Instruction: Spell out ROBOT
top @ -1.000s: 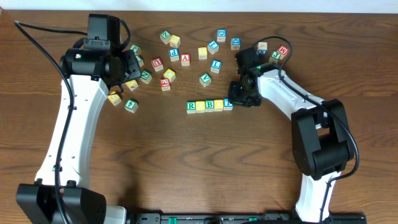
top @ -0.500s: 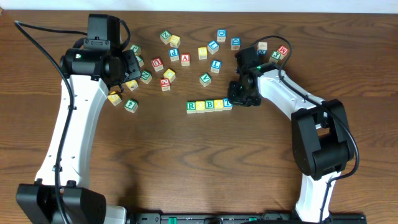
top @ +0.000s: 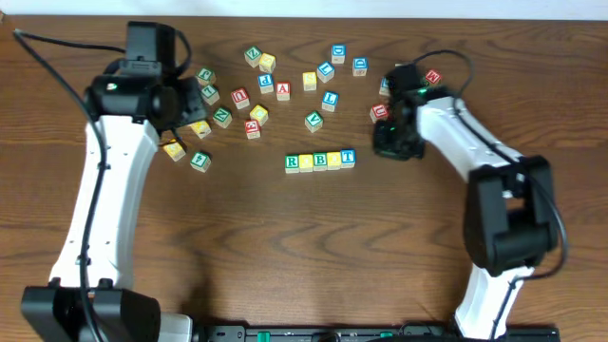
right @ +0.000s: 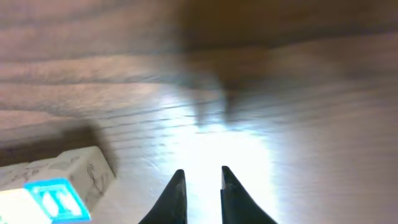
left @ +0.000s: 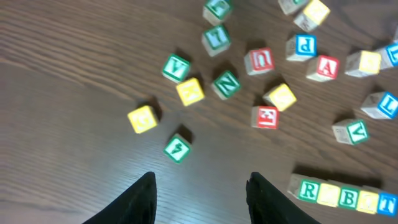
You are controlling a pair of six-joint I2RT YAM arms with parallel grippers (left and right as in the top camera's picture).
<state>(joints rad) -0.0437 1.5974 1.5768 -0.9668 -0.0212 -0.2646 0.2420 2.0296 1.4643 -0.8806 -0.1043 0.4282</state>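
The row of five small wooden letter cubes (top: pixel 320 161) sits centred on the brown wooden table (top: pixel 285 242): R, yellow, B, yellow, T. We judge the spelling done; next, only retreat. Our right gripper (right: pixel 200 179), fingers nearly together and empty, has backed off the blue-framed T cube (top: pixel 348 158). Our left gripper (left: pixel 200 186) has its fingers apart, empty.

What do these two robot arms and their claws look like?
The left arm and right arm have smooth white shells, chunky black joints and thin black cables looping beside them. The left claw and right claw each have two black tapering fingers.
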